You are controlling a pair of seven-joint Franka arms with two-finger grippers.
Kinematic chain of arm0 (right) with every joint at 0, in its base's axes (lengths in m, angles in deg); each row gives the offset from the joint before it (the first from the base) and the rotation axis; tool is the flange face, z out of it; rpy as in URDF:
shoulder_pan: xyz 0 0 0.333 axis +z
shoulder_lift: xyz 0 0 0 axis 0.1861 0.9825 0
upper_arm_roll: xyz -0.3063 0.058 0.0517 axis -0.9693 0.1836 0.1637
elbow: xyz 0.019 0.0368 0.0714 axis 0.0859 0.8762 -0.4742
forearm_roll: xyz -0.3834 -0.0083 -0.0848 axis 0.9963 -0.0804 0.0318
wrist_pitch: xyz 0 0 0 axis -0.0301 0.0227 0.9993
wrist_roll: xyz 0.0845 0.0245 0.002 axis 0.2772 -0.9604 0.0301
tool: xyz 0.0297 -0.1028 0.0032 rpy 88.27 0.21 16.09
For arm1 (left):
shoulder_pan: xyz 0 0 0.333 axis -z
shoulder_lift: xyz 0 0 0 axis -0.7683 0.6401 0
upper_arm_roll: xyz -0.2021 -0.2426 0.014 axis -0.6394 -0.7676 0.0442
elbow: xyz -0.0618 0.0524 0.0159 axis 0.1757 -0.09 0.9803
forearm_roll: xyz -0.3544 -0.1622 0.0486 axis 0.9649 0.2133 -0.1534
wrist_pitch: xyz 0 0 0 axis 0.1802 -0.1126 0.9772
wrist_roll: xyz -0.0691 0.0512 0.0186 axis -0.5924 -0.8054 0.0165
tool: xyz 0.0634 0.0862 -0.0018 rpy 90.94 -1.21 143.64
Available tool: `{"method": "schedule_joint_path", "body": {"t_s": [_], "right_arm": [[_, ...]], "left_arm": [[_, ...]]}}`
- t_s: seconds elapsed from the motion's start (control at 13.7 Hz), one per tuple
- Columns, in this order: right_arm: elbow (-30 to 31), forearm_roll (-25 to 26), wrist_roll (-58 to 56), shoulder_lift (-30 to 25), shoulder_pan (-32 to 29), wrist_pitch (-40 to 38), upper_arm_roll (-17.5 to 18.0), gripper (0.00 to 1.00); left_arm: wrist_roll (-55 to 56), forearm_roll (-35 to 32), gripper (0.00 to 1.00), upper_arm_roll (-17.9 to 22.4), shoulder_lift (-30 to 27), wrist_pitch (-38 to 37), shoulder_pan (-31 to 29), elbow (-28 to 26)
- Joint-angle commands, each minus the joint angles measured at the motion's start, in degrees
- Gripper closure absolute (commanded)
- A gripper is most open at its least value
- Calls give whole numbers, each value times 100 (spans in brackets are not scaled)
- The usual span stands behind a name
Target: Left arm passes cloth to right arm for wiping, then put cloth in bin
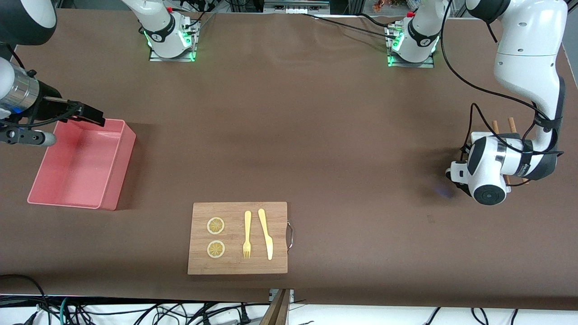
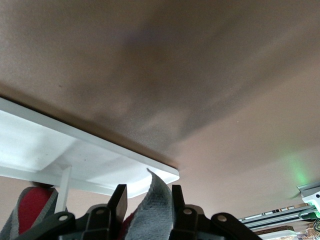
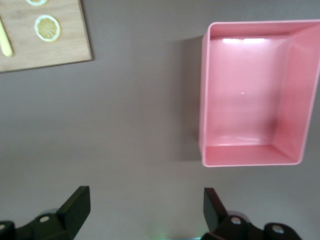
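The cloth [image 2: 156,210], grey with a crimson face [image 2: 35,205], stands up between the fingers of my left gripper [image 2: 147,192], beside the white tray [image 2: 75,155]. The gripper is part-way shut around the cloth: one finger touches it and a gap shows at the other. In the front view only the left arm's white hand [image 1: 485,169] shows, low at the left arm's end of the table, and it hides the cloth. My right gripper [image 1: 88,115] hangs open and empty by the rim of the pink bin [image 1: 113,167]. In its wrist view the bin [image 3: 204,100] holds nothing.
A wooden cutting board [image 1: 238,266] with two lemon slices [image 1: 216,225], a yellow fork [image 1: 247,234] and a yellow knife [image 1: 265,232] lies near the front camera's edge. Two wooden sticks [image 1: 511,124] stand by the white tray [image 1: 481,135].
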Motion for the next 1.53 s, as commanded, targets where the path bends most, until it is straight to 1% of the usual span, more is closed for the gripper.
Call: {"method": "schedule_joint_path", "body": {"t_s": [0.0,0.15,0.29,0.44,0.58,0.73,0.8,1.02,1.17,1.24,1.32,1.46], "right_arm": [[11,-128,573,15,-15,57,119,0],[11,-137,592,15,-15,30,119,0],[11,-137,697,15,-6,-14,119,0],[11,-146,759,15,-6,-31,119,0],[11,-312,1030,15,-6,-14,119,0],[11,-497,1364,24,20,39,128,0],[11,-593,1557,33,29,56,206,0],[11,-717,2059,77,29,152,339,0],[28,-814,2200,129,29,188,348,0],[28,-892,2209,156,29,223,348,0],[28,-1085,2253,208,29,302,348,0],[37,-1559,2743,331,29,504,348,0]], "left_arm": [[-341,-85,84,19,-4,-150,16,154],[-368,-85,92,19,-13,-211,25,207],[-368,-68,100,10,-13,-439,51,330],[-377,2,100,-8,-30,-572,34,453],[-369,46,100,-34,-223,-659,51,471],[-368,247,100,-95,-495,-878,77,497],[-368,405,100,-157,-653,-1019,86,506],[-368,433,100,-429,-1110,-1458,86,584],[-368,520,100,-622,-1243,-2002,86,970],[-360,721,100,-667,-1330,-2318,86,1259],[-351,941,100,-684,-1409,-2565,86,1558],[-272,1407,100,-816,-1524,-2725,86,2016]]}}
